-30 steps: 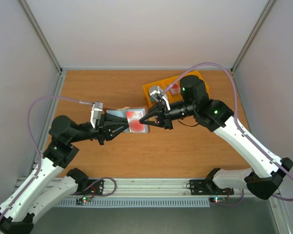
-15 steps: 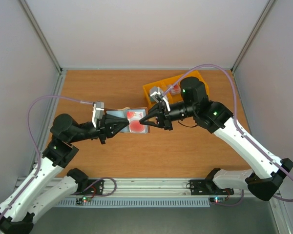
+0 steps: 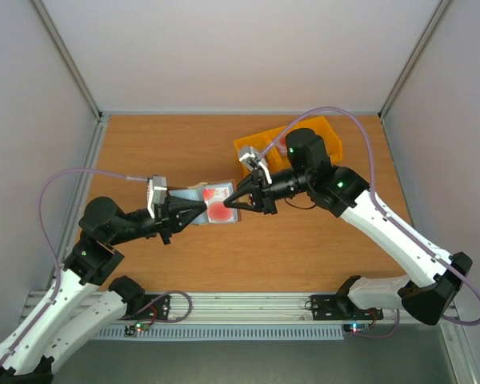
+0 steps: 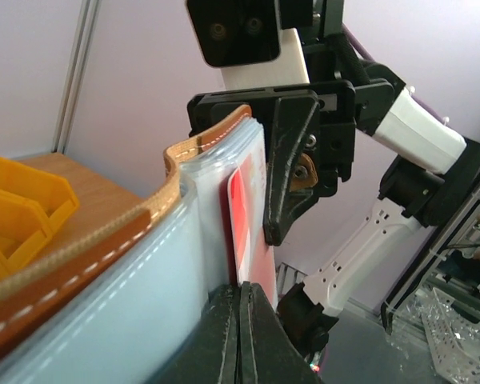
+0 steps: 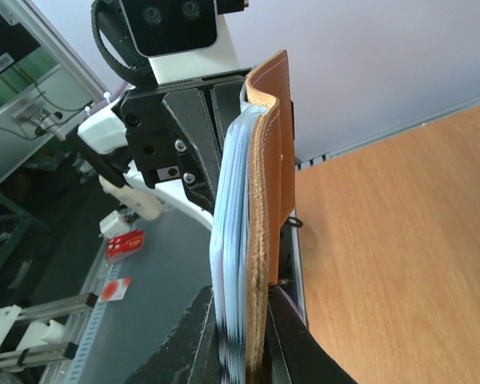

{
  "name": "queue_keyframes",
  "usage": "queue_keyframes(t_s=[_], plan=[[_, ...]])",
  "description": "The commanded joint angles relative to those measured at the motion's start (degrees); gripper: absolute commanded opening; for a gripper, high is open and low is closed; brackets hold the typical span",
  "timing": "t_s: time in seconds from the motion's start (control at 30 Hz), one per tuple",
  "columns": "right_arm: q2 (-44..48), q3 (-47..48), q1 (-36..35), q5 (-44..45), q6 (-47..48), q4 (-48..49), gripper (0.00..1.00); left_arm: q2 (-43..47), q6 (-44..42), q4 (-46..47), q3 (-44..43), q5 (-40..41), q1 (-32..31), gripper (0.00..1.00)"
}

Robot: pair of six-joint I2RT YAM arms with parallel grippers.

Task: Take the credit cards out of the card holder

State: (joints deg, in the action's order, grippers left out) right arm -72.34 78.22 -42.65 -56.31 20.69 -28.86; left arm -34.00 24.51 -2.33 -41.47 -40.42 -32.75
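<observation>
The small brown leather bifold card holder (image 3: 204,194) hangs above the wooden table (image 3: 304,240) between both claws, its long axis running from one claw to the other. The right gripper (image 3: 235,200) clamps its leather edge. The left gripper (image 3: 197,208), fingers pressed together, seems to pinch the red plastic credit card (image 4: 244,212) among the grey-blue sleeves (image 4: 144,272). The card's way out lies straight back toward the left arm.

One brown leather card holder (image 5: 272,160) carries one red-spotted credit card (image 3: 218,211), with one yellow bin (image 3: 333,134) and two robot arms (image 3: 368,212).
</observation>
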Motion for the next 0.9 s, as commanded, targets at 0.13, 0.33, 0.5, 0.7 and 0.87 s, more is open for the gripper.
queue_keyframes(t_s=[0.13,0.33,0.5,0.7,0.87], plan=[[-1.79,-0.73,-0.05,-5.51,0.88,2.63,0.09,1.34,-1.99,-1.96,3.50,-1.26,-1.52,0.00],[-0.11,-0.01,2.08,-5.79,1.87,-0.10,0.09,0.13,-2.53,-1.22,3.11,-3.31,0.19,0.00],[0.08,0.38,2.12,-6.28,2.45,-1.95,0.10,0.06,-1.32,0.90,3.51,-3.64,0.88,0.00],[-0.65,-1.17,1.90,-7.80,-1.44,2.21,0.12,-0.61,1.03,6.32,4.52,-5.26,0.96,0.00],[0.41,-3.02,1.89,-8.49,-2.58,4.85,0.16,-1.26,4.36,8.83,5.31,-5.18,1.19,0.00]])
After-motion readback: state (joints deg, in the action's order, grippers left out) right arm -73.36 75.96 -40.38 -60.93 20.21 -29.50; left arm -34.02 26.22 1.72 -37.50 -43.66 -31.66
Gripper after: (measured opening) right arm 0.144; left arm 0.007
